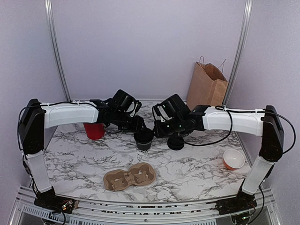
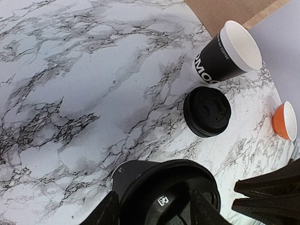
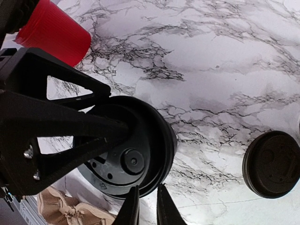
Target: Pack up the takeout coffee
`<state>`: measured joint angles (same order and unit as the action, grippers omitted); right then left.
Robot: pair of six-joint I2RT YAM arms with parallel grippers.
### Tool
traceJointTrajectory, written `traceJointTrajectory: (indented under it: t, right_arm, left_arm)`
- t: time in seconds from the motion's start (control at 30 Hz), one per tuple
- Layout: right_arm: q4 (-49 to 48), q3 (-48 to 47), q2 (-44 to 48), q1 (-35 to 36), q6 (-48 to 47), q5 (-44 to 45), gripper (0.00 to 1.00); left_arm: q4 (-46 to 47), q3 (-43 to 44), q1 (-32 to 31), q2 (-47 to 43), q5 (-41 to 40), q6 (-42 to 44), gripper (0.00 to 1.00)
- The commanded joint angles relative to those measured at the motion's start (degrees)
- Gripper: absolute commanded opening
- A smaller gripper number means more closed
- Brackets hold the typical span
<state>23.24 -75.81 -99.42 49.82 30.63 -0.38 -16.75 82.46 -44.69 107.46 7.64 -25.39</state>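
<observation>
Top external feed shows me the takeout coffee (image 1: 143, 139) standing lidded on the marble table (image 1: 84, 159), beyond the cardboard carrier (image 1: 130, 178) and near the red cup (image 1: 94, 130). On the left wrist feed my left gripper (image 2: 157, 199) has its fingertips over the cup's lid; I cannot tell whether they press it. My right gripper (image 3: 147, 190) is only a narrow slit apart, tips at the lid's rim, holding nothing. A spare lid (image 3: 274, 164) lies near the cup.
</observation>
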Motion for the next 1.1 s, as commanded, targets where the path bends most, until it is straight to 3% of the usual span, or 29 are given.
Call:
traceJointTrajectory:
  t: [0.0, 0.27, 0.43, 0.63, 1.07]
  right_arm:
    - [0.2, -3.3, 0.3, 0.5, -0.4, -0.3, 0.14]
    - [1.3, -4.9, 0.0, -0.7, -2.3, 0.0, 0.20]
    - [0.0, -3.9, 0.6, -3.9, -4.0, -3.8, 0.22]
    - [-2.4, -2.1, 0.7, -6.6, -7.3, -10.3, 0.23]
    - [-1.7, -9.7, -6.3, -7.5, -12.1, -12.7, 0.24]
  left_arm:
    - [-1.9, 1.0, 0.4, 0.0, -1.1, 1.2, 0.55]
    - [-2.6, 2.6, 1.8, -1.3, -2.2, 2.5, 0.68]
    - [-3.7, 3.1, 2.1, -2.8, -3.7, 2.5, 0.69]
    - [-3.0, -3.3, 1.8, -8.2, -0.9, -2.8, 0.62]
    - [0.4, -10.8, -3.1, -12.5, -2.2, -10.6, 0.42]
